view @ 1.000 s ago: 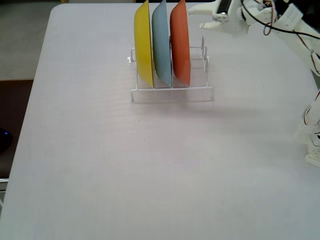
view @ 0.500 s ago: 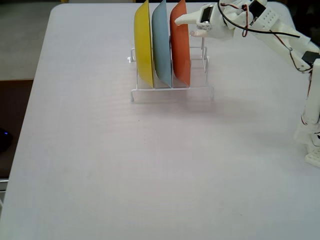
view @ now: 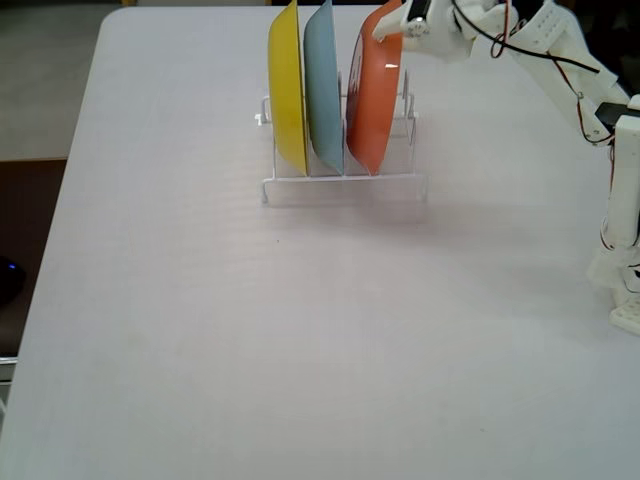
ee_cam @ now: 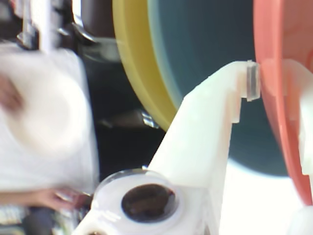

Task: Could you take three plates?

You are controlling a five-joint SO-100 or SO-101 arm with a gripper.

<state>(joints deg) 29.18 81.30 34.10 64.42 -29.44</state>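
Three plates stand on edge in a white wire rack [view: 345, 185]: yellow [view: 288, 90] on the left, light blue [view: 322, 90] in the middle, orange-red [view: 372, 100] on the right. The orange-red plate leans with its top toward the right, apart from the blue one. My gripper [view: 388, 30] is shut on its top rim. In the wrist view, one white finger [ee_cam: 230, 98] presses the orange-red rim [ee_cam: 274, 29] from the left and the other sits behind it, gripper [ee_cam: 274, 83]. The light blue plate [ee_cam: 210, 34] and yellow plate [ee_cam: 137, 49] show beyond.
My white arm [view: 560, 60] reaches in from the right, and its base [view: 625, 280] stands at the table's right edge. The pale table [view: 300, 340] spreads wide in front of the rack. Its left edge drops to a darker floor.
My gripper has closed on the orange-red plate's top rim. The plate's top has tipped to the right, away from the light blue plate.
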